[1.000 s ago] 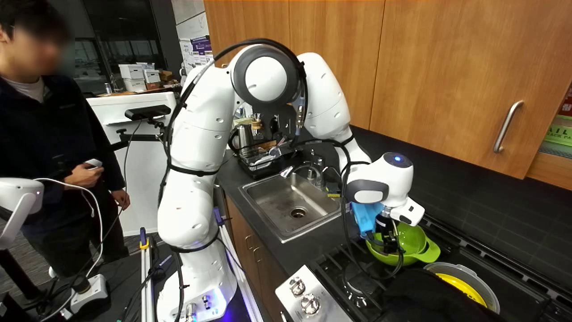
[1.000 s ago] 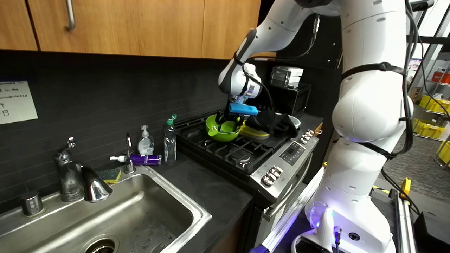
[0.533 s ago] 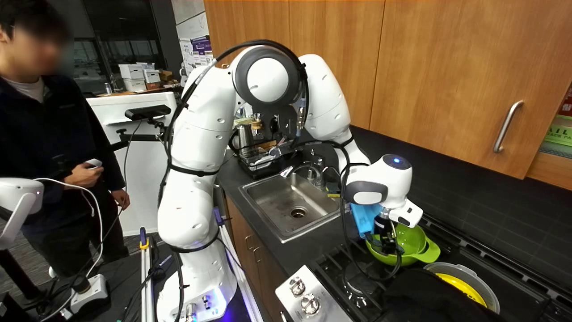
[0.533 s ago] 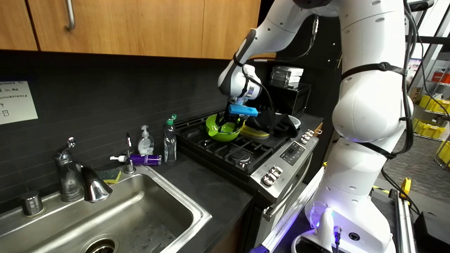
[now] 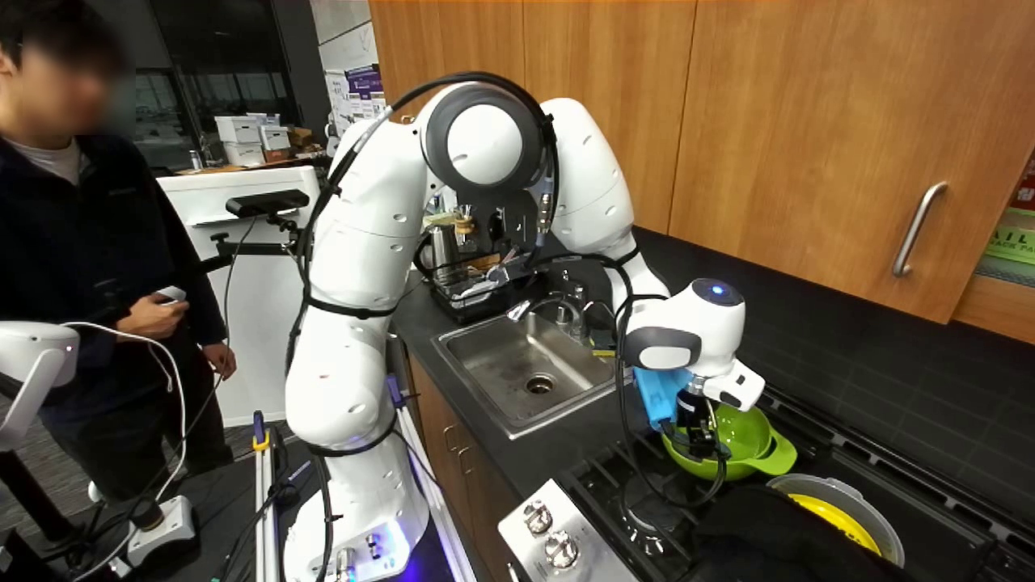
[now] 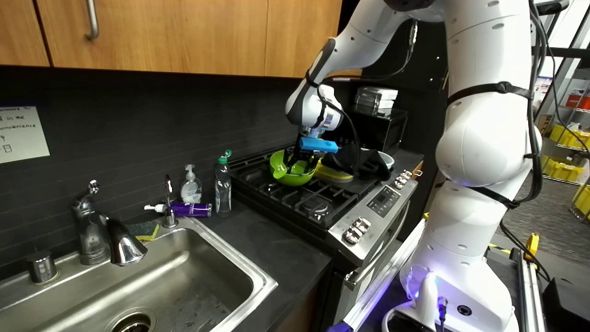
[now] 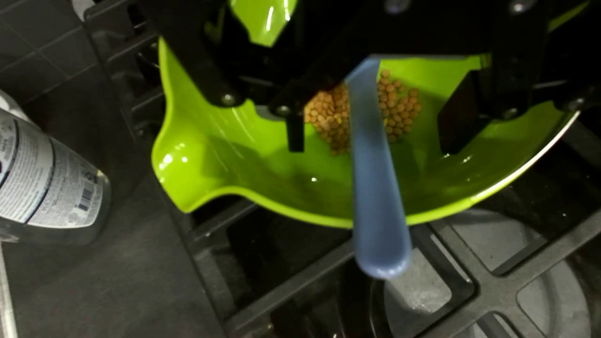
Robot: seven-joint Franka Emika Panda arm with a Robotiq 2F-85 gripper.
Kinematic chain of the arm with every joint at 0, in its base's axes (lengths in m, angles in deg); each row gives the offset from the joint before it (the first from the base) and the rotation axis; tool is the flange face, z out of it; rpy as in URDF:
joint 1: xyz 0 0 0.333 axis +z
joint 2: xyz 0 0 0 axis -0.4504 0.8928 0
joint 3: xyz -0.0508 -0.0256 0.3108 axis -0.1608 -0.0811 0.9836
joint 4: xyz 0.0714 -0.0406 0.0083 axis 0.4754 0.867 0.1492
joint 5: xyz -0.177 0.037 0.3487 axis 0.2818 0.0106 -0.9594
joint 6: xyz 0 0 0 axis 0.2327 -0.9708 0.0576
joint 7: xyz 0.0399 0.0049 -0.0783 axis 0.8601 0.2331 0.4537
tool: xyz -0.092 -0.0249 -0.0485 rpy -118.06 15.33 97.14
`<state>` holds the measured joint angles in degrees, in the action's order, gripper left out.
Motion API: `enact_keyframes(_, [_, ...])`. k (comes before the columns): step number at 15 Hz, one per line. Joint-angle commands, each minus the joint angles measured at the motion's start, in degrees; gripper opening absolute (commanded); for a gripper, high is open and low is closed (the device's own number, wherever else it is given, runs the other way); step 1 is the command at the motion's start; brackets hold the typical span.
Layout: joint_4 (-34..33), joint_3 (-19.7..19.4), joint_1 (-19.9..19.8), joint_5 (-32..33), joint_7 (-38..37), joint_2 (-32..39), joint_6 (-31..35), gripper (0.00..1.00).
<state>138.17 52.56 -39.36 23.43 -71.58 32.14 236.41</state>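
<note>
Black stovetop (image 6: 295,204), hand (image 7: 372,145) slightly lower at green bowl (image 7: 314,188) than before.

The gripper (image 7: 374,134) has its fingers parted, with a blue handle (image 7: 378,188) showing between them and crossing the rim of a green bowl (image 7: 291,178). Small brown grains (image 7: 326,117) lie inside the bowl, over a stove grate (image 7: 497,286); a labelled bottle (image 7: 61,188) is at left.

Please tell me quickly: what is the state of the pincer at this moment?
Pincer: open, holding nothing; in the wrist view the blue handle shows between its jaws, with space on both sides.
</note>
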Motion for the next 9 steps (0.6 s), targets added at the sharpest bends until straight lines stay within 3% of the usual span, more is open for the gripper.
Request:
enact_keyframes(1, [-0.13,-0.58,0.22,1.77,-2.02,-0.22,0.58,0.8])
enact_keyframes(3, [-0.53,-0.87,0.15,1.8,-2.56,-0.2,0.58,0.81])
enact_keyframes(9, [-0.72,-1.36,0.22,1.75,-3.64,-0.27,1.11,0.71])
